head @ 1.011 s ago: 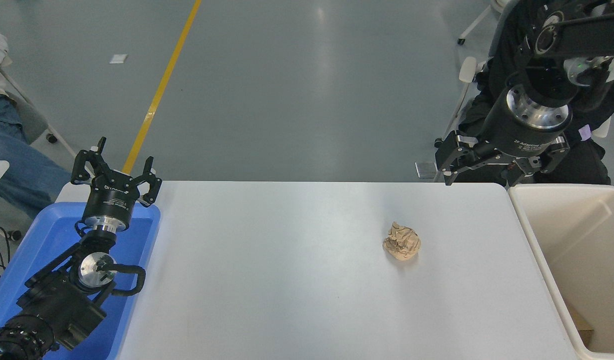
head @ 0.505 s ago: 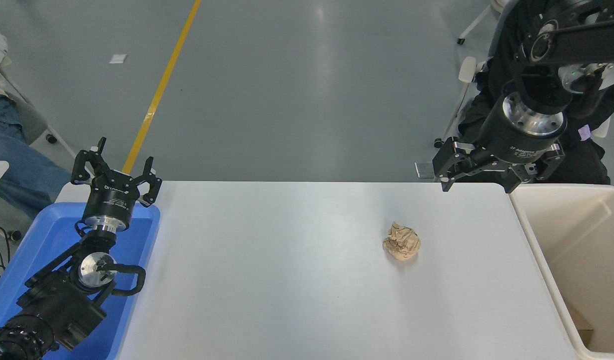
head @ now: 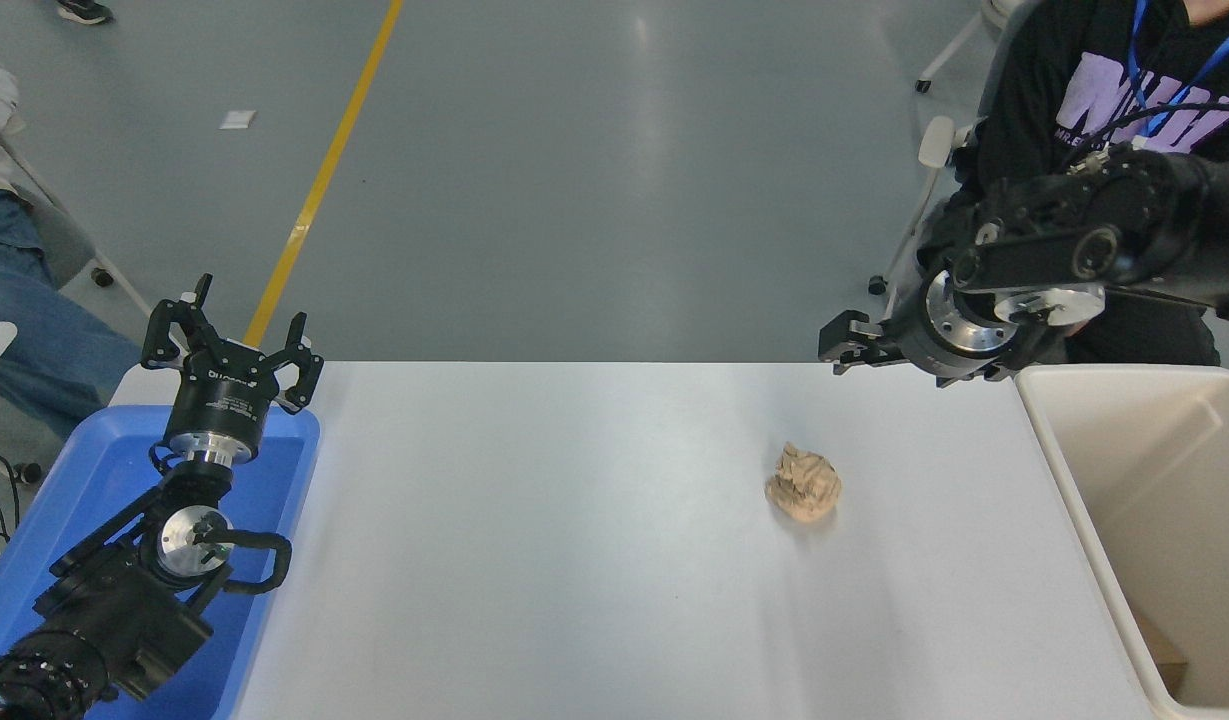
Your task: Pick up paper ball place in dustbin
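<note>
Here the right gripper (head: 842,350), fingers unreadable, hangs beyond the paper ball (head: 803,483).

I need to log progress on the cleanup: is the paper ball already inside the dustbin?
No, the paper ball lies on the white table, apart from the dustbin at the table's right end.

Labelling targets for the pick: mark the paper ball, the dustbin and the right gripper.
paper ball (head: 803,486), head view, middle of its creased surface.
dustbin (head: 1069,490), head view, its left wall.
right gripper (head: 842,352), head view, its fingertips near the table's far edge.
</note>
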You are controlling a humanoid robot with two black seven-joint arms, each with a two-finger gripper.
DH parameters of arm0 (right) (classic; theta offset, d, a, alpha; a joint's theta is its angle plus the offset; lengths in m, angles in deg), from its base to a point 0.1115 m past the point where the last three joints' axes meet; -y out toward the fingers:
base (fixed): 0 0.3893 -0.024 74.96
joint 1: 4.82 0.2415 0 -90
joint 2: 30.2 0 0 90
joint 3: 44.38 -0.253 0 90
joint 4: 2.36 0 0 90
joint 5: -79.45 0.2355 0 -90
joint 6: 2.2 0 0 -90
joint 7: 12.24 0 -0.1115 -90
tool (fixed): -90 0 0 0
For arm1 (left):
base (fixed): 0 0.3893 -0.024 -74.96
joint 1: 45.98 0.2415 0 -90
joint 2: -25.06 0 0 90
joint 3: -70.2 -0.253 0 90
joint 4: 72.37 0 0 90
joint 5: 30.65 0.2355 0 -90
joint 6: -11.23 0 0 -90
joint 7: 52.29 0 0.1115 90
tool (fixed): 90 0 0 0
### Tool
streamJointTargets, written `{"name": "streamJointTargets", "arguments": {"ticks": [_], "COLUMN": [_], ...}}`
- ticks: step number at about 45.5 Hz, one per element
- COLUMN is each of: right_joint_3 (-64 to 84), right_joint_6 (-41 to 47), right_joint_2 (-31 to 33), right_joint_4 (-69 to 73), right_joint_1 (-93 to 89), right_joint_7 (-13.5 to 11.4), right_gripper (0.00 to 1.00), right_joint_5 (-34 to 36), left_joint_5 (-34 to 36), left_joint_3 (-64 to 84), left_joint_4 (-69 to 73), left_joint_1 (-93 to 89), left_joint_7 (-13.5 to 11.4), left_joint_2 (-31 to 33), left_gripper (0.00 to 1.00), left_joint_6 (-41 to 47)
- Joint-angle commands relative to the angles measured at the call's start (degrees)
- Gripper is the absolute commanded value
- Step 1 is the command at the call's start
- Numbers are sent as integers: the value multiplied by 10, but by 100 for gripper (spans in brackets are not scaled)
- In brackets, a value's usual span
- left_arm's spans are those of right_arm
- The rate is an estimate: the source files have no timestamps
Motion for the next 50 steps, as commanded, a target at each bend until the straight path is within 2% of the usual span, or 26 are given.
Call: {"name": "streamJointTargets", "arguments": {"ticks": [1,17,23,28,31,50], "right_joint_3": [-31,-31,-42,-42,-43,-67], "right_joint_6": [-40,-40,-39,-37,-37,-40], "right_joint_2": [-50,-87,-94,-94,-94,-94], "right_joint_4": [-89,-200,-220,-251,-259,-315], "right_joint_1": [-115,-208,-227,-246,-253,-307], "right_joint_7": [-1,-7,-11,-35,-42,-42], "right_gripper": [100,100,100,100,100,100], "right_joint_5": [-20,-23,-51,-60,-61,-59], "left_joint_5": [0,0,0,0,0,0], "left_joint_3": [-1,-1,-1,-1,-1,-1], "left_joint_4": [0,0,0,0,0,0], "left_joint_1": [-1,-1,-1,-1,-1,-1], "left_joint_7": [0,0,0,0,0,0], "left_joint_2": [0,0,0,0,0,0], "left_gripper": [99,99,99,99,99,99], "left_joint_6": [0,0,0,0,0,0]}}
